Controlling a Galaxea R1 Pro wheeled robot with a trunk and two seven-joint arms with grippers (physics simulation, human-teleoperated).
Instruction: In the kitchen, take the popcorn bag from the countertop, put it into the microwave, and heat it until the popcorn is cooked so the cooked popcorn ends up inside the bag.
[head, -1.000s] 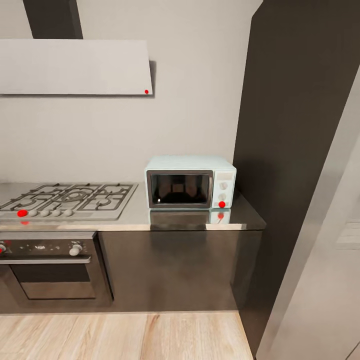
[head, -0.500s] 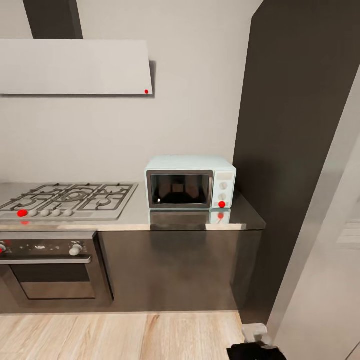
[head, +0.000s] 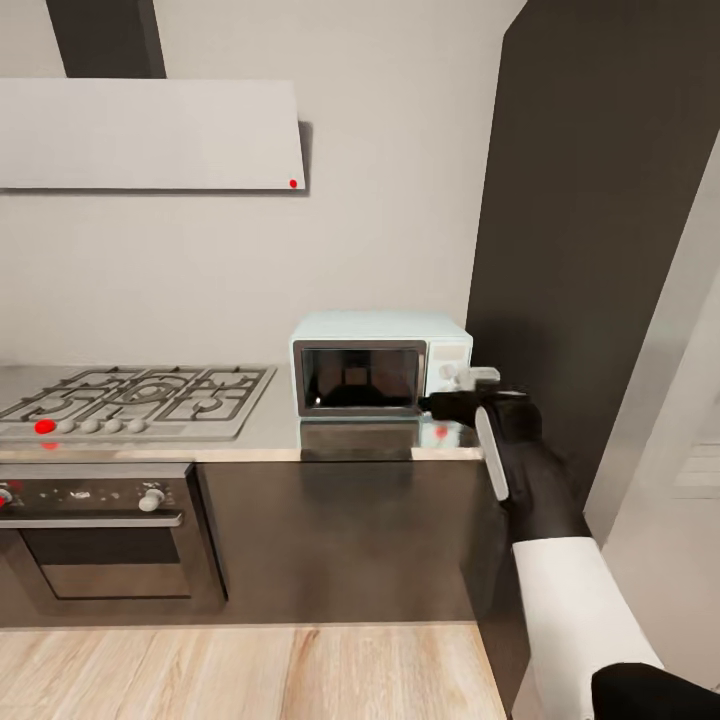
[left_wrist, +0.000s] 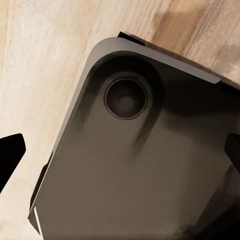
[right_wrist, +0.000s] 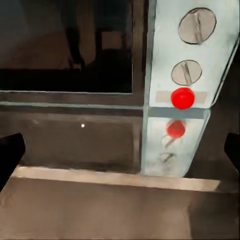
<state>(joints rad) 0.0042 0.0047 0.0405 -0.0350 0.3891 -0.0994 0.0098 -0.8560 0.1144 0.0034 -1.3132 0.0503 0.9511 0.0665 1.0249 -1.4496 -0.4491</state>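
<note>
Mint-blue microwave (head: 381, 377) looks rigid on the tabletop (head: 270, 435), so I'd work its door edge; right end effector (head: 458, 385) is spread open.

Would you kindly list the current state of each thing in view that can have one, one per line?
Pale mint-blue microwave: dark glass door shut, standing on the shiny steel countertop.
Red button on the microwave's white panel: not touched.
Built-in dark oven: door shut.
Right gripper: raised in front of the microwave's panel, fingers apart, holding nothing.
Left gripper: fingertips apart, holding nothing.
</note>
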